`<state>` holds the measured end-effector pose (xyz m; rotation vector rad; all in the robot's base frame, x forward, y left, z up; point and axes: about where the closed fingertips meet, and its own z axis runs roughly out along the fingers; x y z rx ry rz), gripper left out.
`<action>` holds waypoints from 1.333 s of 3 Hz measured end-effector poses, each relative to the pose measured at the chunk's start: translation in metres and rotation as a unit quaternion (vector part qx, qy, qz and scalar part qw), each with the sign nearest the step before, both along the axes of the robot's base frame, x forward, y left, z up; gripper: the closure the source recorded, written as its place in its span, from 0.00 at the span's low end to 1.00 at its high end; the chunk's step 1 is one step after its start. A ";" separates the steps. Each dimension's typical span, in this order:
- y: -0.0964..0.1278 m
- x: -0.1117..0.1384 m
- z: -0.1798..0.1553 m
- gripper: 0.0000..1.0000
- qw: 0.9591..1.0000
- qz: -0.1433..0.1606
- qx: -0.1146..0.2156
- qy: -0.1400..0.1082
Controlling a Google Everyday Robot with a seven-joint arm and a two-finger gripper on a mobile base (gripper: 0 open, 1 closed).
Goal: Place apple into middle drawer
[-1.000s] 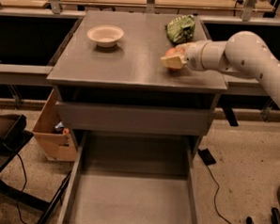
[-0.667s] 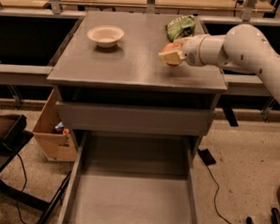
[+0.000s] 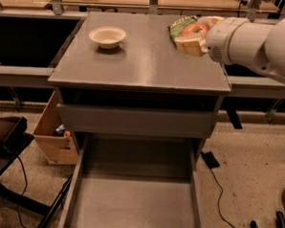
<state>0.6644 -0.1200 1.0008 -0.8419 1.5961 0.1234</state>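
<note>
Camera view, one entry per item.

- Gripper [image 3: 193,37]: at the right rear of the worktop [image 3: 145,63], at the end of the white arm [image 3: 254,40]; clasped on the apple, pale fingers [image 3: 188,45] closed against it.
- Apple [image 3: 198,27]: red-orange, held in the gripper above the worktop's rear right corner, nearer the camera than the green snack bag [image 3: 177,27] and overlapping it only in the view. Round, so no long axis worth recording; which way the stem dimple faced could not be made out.
- Middle drawer [image 3: 133,206]: pulled fully out at the bottom of the view, floor bare, well apart from the apple and far below it.
- Upper drawer [image 3: 135,120]: flat front panel showing, projecting slightly between worktop and open drawer.
- Bowl [image 3: 107,36]: pale, at the left rear of the worktop, clear of the arm.
- Cardboard box [image 3: 55,140]: on the floor left of the cabinet.

Risks, as judged: the apple sat only partly enclosed, so a quick swing could roll it out; the carry had to clear the worktop's front edge and the upper drawer; a high release could let a round fruit bounce or roll on the bare floor.
</note>
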 end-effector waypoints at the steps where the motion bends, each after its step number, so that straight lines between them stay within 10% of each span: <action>1: 0.006 -0.061 -0.032 1.00 1.000 -0.007 -0.002 0.019; 3: -0.063 -0.121 -0.198 1.00 0.996 -0.022 0.015 0.081; 4: -0.061 -0.121 -0.194 1.00 0.996 -0.021 0.013 0.080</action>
